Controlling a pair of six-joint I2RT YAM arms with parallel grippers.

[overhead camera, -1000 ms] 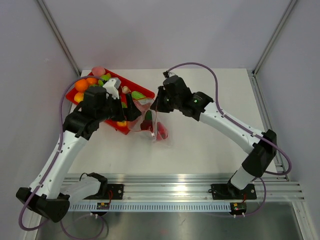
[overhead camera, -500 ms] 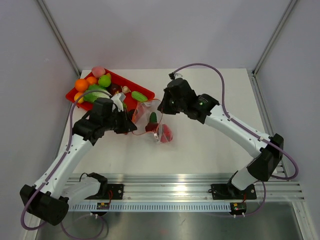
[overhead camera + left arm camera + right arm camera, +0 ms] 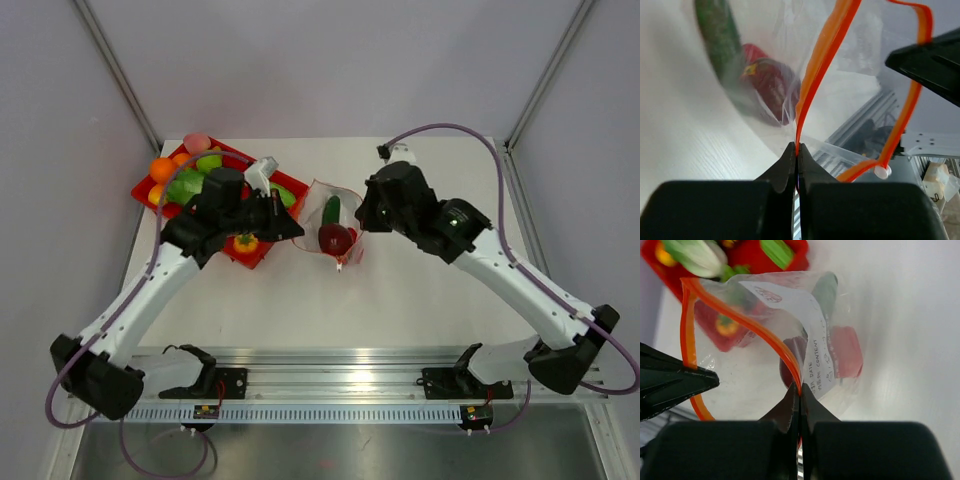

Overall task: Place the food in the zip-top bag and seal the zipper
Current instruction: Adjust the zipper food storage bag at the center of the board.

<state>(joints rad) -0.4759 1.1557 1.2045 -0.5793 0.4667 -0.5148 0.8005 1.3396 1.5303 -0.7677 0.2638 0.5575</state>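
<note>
The clear zip-top bag hangs mouth-up between my two grippers, over the table just right of the tray. Its orange zipper is parted into a loop. Inside lie a green cucumber-like piece and dark red food; both also show through the plastic, the green piece beside the dark red one. My left gripper is shut on the zipper strip at the left end of the mouth. At the mouth's right end, my right gripper is shut on the strip.
The red tray sits at the back left under my left arm, holding oranges, green pieces and a leafy cabbage. A pink piece lies at its far corner. Frame posts and walls flank the table.
My left gripper has shut on the zipper strip. Both arms have carried the bag to the right, off the tray's edge, and its mouth now stands spread between them.
</note>
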